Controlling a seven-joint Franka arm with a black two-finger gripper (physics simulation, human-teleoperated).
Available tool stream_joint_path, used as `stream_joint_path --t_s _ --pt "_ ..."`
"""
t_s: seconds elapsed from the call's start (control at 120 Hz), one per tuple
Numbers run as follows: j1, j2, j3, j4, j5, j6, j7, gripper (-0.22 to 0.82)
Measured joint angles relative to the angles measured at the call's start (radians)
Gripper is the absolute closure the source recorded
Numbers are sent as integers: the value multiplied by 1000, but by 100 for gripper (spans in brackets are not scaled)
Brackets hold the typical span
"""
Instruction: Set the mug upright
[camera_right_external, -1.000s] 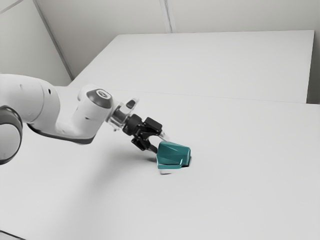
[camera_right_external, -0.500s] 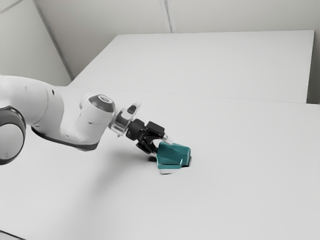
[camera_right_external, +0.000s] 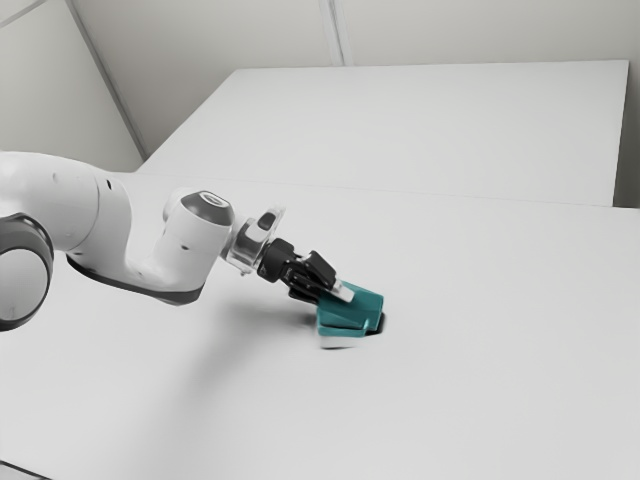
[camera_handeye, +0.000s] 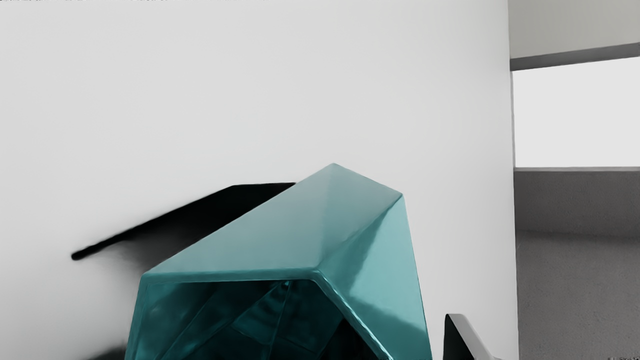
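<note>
From the exterior view's left, the tool slopes down to the mug, its jaws closed together on the near wall: in the wrist view a fingertip stands at the mug's side. Further right, the mug lies on its side on the desk, mouth facing the tool, base pointing away along its long axis. Righting it, I judge, turns on swinging that near mouth up over the far base.

The mug is solid teal, paler on its outer faces, its inside deeper and seemingly near-black in parts. The surface is plain pale grey. The arm at the exterior view's left is white with dark grey bands; the jaws are mostly black.
</note>
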Motion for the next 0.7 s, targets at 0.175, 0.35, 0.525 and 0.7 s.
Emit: stream_joint_path --t_s 0.175,0.35,0.525,0.7 --pt "0 -10 0 12 -1 -1 17 72" --pt "0 -14 0 19 1 1 29 76" --pt "-1 -19 0 19 4 4 35 77" --pt "-32 -87 1 20 14 7 35 78"
